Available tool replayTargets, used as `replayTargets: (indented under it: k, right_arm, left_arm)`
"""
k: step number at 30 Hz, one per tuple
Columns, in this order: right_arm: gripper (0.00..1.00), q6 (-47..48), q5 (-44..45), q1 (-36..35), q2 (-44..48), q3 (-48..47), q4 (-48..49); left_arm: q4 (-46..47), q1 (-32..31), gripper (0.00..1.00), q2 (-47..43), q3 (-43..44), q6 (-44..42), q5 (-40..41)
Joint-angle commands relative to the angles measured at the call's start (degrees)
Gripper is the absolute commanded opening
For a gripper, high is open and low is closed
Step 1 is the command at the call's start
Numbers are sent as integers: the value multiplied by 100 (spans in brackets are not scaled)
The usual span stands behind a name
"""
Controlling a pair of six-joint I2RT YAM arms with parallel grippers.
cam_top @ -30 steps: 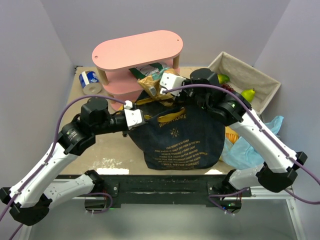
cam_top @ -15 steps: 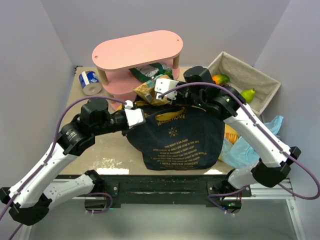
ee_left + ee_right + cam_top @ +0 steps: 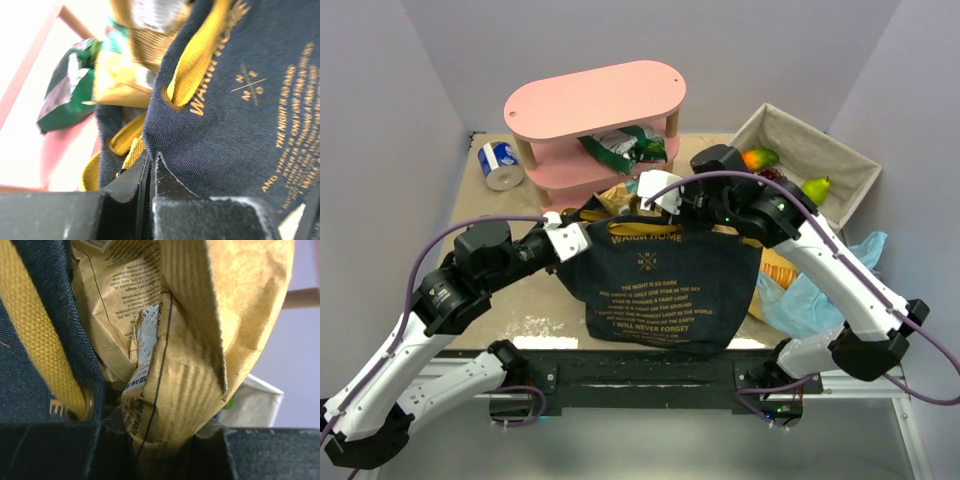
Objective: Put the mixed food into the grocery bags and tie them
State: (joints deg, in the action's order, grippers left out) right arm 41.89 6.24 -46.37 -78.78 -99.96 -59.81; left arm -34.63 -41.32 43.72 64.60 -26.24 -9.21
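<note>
The navy denim tote (image 3: 660, 290) with yellow handles stands mid-table. My left gripper (image 3: 576, 233) is shut on the tote's left rim; the left wrist view shows its fingertips (image 3: 151, 159) pinching the denim (image 3: 225, 115) beside a yellow handle (image 3: 200, 55). My right gripper (image 3: 650, 197) is shut on the tan crisp bag (image 3: 618, 198) and holds it in the tote's mouth. The right wrist view shows that bag (image 3: 185, 365) between the jaws, next to the denim (image 3: 75, 330). A green crisp bag (image 3: 625, 148) lies on the shelf's lower level. The orange bread (image 3: 780, 268) lies on the light-blue plastic bag (image 3: 820, 290).
A pink two-level shelf (image 3: 595, 100) stands at the back. The lined basket (image 3: 840, 160) at back right holds the mango (image 3: 760, 157), dark grapes (image 3: 778, 175) and pear (image 3: 817, 188). A blue and white roll (image 3: 500, 163) sits at back left.
The right gripper has come down and nearer with the tan crisp bag, into the tote's mouth. The left gripper has pulled the tote's rim left; the tote shifted with it.
</note>
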Motion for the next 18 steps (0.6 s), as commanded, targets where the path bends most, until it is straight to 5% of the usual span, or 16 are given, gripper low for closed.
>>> replayTargets:
  k: [1, 6, 10, 12, 14, 18]
  right_arm:
    - [0, 56, -289, 75, -67, 144, -830]
    - [0, -365, -527, 75, 12, 135, -787]
    - [31, -875, -361, 75, 109, 74, -707]
    - [61, -1033, -378, 75, 231, 30, -734]
    - [80, -1174, -430, 75, 354, 3, -708]
    - [81, -1139, -624, 75, 985, 73, -480]
  left_arm:
    - [993, 63, 0, -338, -79, -329, 1211]
    - [1090, 63, 0, -505, -272, -268, 1044]
    - [1029, 63, 0, -479, -325, -233, 948]
    - [1046, 63, 0, -409, -343, -206, 956]
    - [1055, 63, 0, -374, -334, -206, 798]
    - [1046, 63, 0, -233, -307, -206, 737]
